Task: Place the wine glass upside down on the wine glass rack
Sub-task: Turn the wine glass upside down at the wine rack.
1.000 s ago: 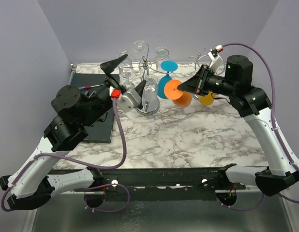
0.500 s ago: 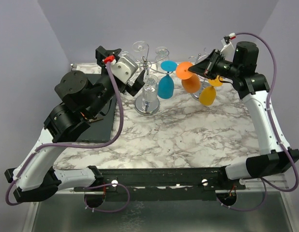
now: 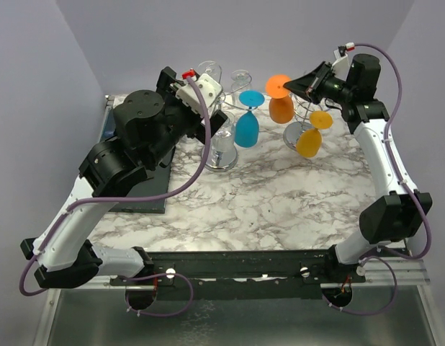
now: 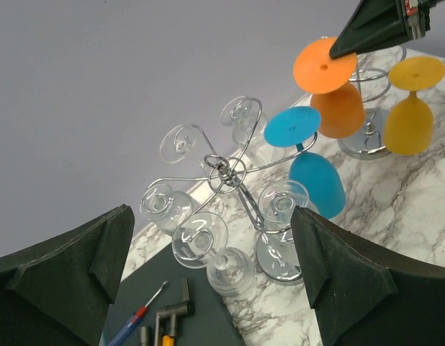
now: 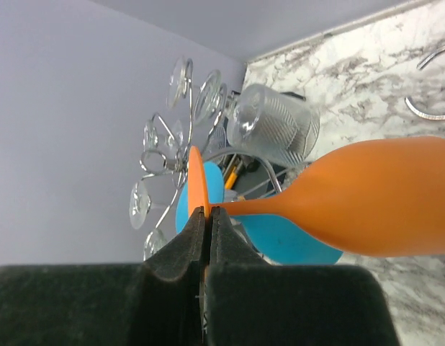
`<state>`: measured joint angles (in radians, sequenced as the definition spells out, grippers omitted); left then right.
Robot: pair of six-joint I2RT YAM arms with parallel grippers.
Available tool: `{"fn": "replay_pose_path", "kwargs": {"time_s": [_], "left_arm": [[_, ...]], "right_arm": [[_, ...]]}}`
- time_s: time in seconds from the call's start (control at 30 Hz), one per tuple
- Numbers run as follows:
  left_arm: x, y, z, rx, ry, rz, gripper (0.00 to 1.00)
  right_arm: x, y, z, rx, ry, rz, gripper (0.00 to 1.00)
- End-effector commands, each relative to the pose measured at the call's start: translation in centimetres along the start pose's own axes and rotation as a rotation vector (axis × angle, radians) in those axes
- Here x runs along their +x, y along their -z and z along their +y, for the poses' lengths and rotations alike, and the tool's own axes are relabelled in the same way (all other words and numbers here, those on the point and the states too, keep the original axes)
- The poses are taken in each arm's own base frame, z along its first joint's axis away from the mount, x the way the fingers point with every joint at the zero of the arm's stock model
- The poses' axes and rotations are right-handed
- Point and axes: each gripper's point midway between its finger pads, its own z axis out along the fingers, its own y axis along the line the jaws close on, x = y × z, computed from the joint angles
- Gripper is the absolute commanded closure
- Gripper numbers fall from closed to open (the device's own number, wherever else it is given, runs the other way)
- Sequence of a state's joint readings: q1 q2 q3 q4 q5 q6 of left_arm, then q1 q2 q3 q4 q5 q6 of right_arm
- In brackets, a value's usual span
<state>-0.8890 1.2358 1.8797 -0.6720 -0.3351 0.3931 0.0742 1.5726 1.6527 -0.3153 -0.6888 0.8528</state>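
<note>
So the orange wine glass [image 3: 281, 108] is up in the air over the far right corner of the tabletop [image 3: 280, 205], already flipped, bowl hanging down and foot on top. The right pincer [image 3: 289, 86] is pressed together on the rim of that foot disc. The right wrist view shows it best: the two pads clamp the thin edge of the disc while the stem and bowl run off to the side, so the glass sits right at the pincer's tips and sticks out beyond them. It hangs just beside the wire rack [image 3: 294, 134] that carries the yellow glass [image 3: 309, 142], on the side toward the blue glass [image 3: 246, 128]. Whether the stem is touching a wire arm is hard to call from here. The left pincer [image 4: 209, 213] is spread wide with nothing in it, parked above the other rack [image 3: 219, 160] with the clear glasses [image 4: 199, 238], well apart from the orange one. Handling-wise, the glass looks like opaque plastic, so probably light and not all that breakable. It's smooth and stiff though, and a pinch on a thin rim gives it room to swivel or slip if it bumps a wire. The foot edge does seem like the right spot to hold, since the stem has to be free to slide into a rack slot.
</note>
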Motion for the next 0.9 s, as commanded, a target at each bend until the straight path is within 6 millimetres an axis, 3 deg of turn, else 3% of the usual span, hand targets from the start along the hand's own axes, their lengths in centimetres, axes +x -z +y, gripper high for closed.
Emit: {"fn": "replay_pose_path", "kwargs": {"time_s": [0.0,0.23,0.67,0.87], "left_arm": [[1.9,-0.3,0.6,-0.035,-0.024,0.11,0.01],[2.1,0.0,0.9,-0.045,-0.042,0.115,0.01],[2.4,-0.2,0.8,-0.045,-0.041,0.121,0.01],[2.1,-0.2,0.7,-0.037,-0.035,0.111,0.01]], "right_arm": [[-1.6,-1.8,-0.1,-0.085,-0.021,-0.01,1.0],[-2.1,-4.5,-2.4,-0.103,-0.082,0.002,1.0],[-4.2,-6.1,-4.8,-0.072,-0.105,-0.138,1.0],[-3.9,-6.9,-6.3,-0.06,-0.153,-0.17,0.99]]}}
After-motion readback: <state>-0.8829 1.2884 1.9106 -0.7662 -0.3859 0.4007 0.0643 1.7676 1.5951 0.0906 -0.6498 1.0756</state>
